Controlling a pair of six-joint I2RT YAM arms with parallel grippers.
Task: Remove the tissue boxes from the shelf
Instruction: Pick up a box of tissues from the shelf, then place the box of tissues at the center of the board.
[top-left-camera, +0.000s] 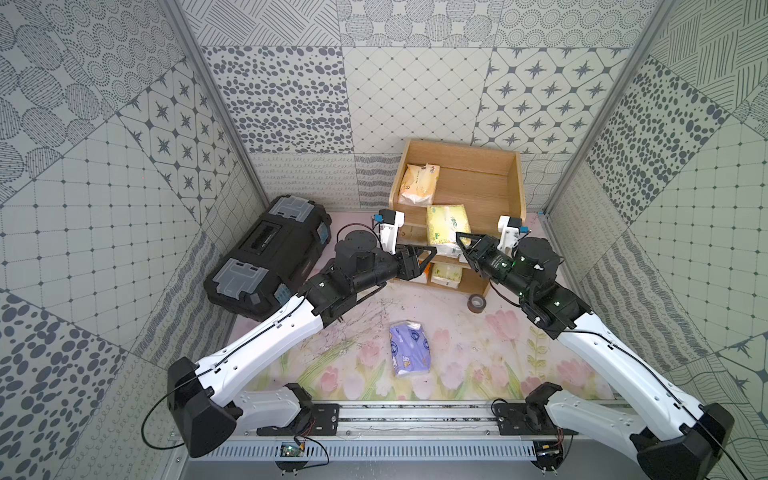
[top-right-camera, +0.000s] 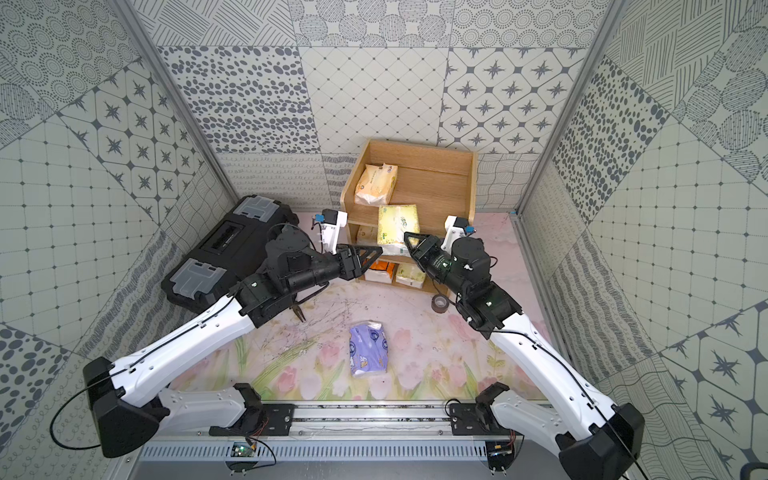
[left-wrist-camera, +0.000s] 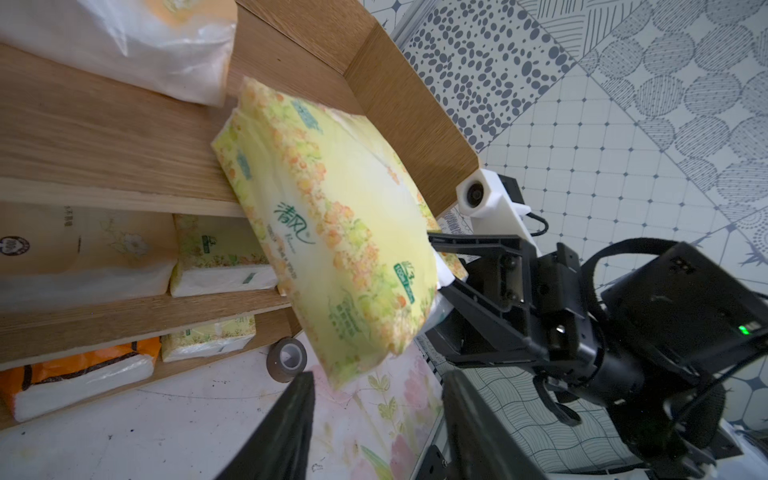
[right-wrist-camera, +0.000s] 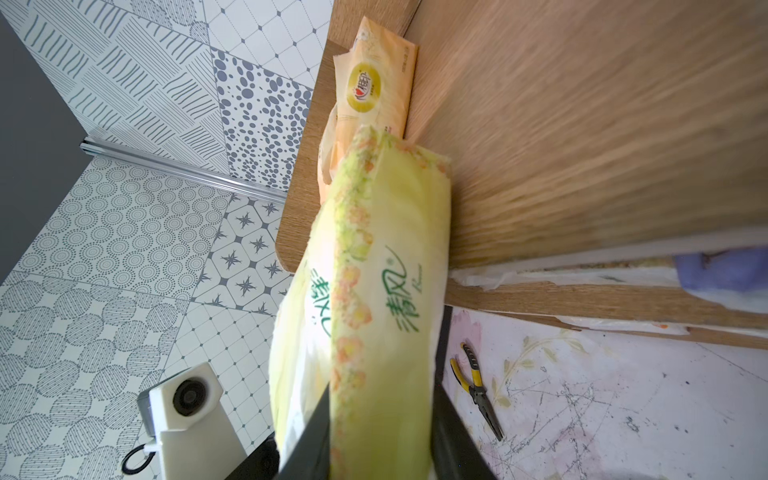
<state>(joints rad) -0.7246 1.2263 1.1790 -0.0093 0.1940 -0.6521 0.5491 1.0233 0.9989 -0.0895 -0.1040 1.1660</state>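
Grips yellow-green plastic-wrapped tissue pack (top-left-camera: 446, 226) with right fingers (top-left-camera: 463, 242), tilted over front edge of light-wood three-tier shelf (top-left-camera: 515, 183); holds left fingers (top-left-camera: 428, 252) spread, empty, just beside it.

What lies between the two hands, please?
The yellow-green tissue pack, gripped by the right hand; the left hand is open. Both top views show it.

Grey-on-white patterned walls (top-left-camera: 291, 104) on three sides, metal corner posts (top-left-camera: 219, 104), scuffed surface (top-left-camera: 478, 365) printed with pink tulips, even light.
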